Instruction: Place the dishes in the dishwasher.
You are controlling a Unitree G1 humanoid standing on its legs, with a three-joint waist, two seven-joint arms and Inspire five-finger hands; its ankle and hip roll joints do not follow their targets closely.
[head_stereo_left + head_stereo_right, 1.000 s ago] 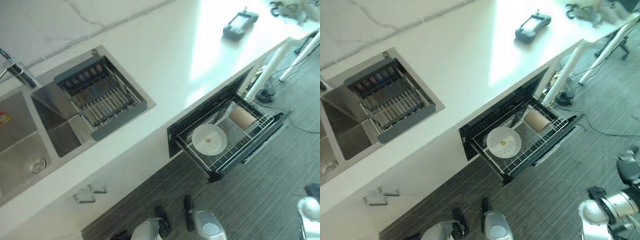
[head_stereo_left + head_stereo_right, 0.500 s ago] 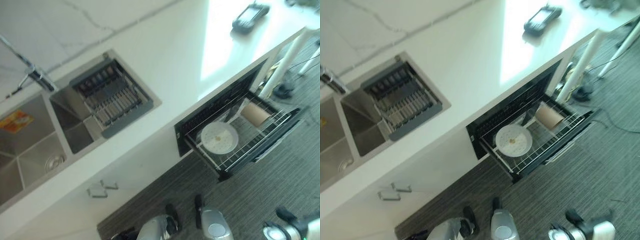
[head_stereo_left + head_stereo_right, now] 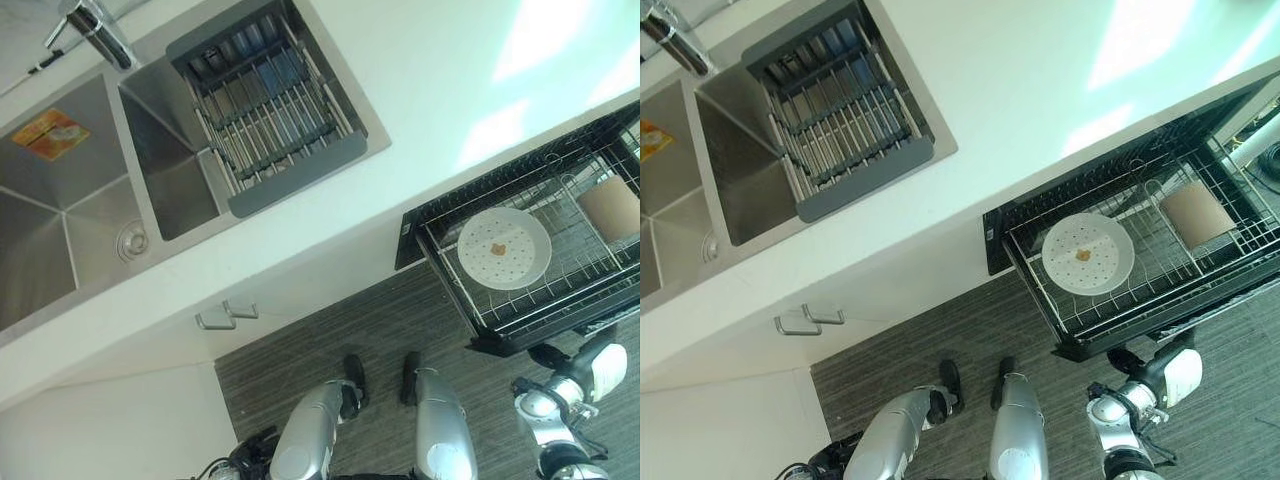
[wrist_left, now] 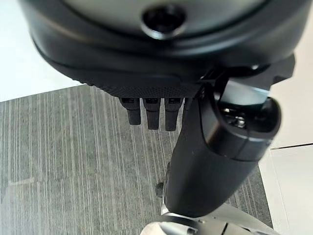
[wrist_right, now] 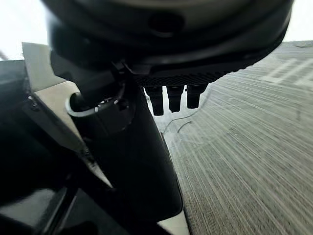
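We see strong glare washing the white counter (image 3: 440, 90) pale; the sink (image 3: 70, 230) sits dimmer, in soft shadow; close to each hand the dark bulk is blurred, while the striped floor (image 4: 63, 161) beyond stays fairly crisp.

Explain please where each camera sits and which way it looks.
Left eye view: on the head, looking down at the sink, drying rack, and dishwasher rack with white plate.
Right eye view: beside it, same scene; the right hand hangs near the open dishwasher.
Left wrist view: along the left hand, fingers relaxed, over grey floor.
Right wrist view: along the right hand, facing floor.
Both eye views share the plate and brown cup.
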